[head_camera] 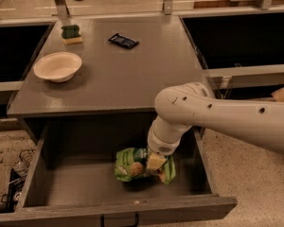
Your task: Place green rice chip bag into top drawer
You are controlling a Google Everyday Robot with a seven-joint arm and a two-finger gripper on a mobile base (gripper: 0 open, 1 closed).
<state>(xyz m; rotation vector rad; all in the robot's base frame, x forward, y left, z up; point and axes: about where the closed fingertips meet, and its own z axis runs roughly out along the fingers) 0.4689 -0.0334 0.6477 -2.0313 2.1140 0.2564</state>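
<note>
Gripper [156, 161] down inside open top drawer [71, 186], wrist aimed at drawer floor. Grip state: closed on bag. Directly under tool and touching it: green rice chip bag [130, 163], apparently resting on drawer floor. Bulk of bag extends camera-left of tool, small part to other side. Long axis runs across drawer, parallel to front panel [180, 210]. Judgement: bag already in; release and straight lift remain, minding tabletop [109, 79] overhang above-behind tool.
</note>
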